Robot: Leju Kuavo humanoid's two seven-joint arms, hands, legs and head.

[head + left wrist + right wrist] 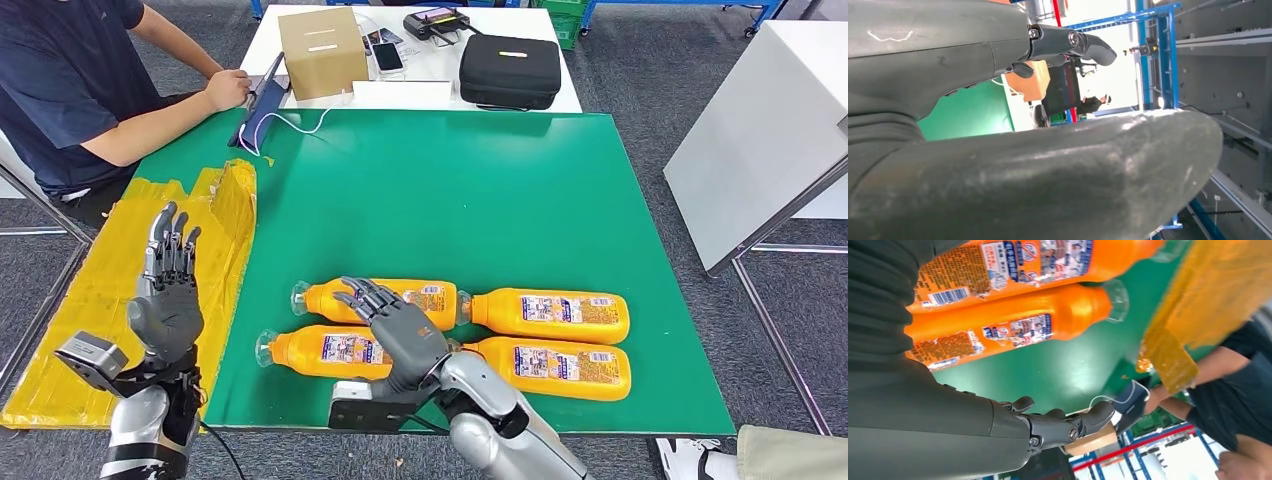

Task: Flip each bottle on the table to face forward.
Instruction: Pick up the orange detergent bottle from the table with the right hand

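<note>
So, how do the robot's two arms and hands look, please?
Both arms are smooth silver metal. The left hand and right hand are dark grey, with many slim jointed fingers and a thick grey thumb. A grey box-shaped camera sits at each wrist, and a thin black cable hangs by the left one. The wrist views show a grey ribbed cover and small screws at the joints.

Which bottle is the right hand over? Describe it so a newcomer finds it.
On the green mat, four orange bottles lie in a two-by-two block near the front edge. The right hand hovers over the front-left bottle, nearer to the robot, its clear cap pointing toward the yellow sheet.
</note>
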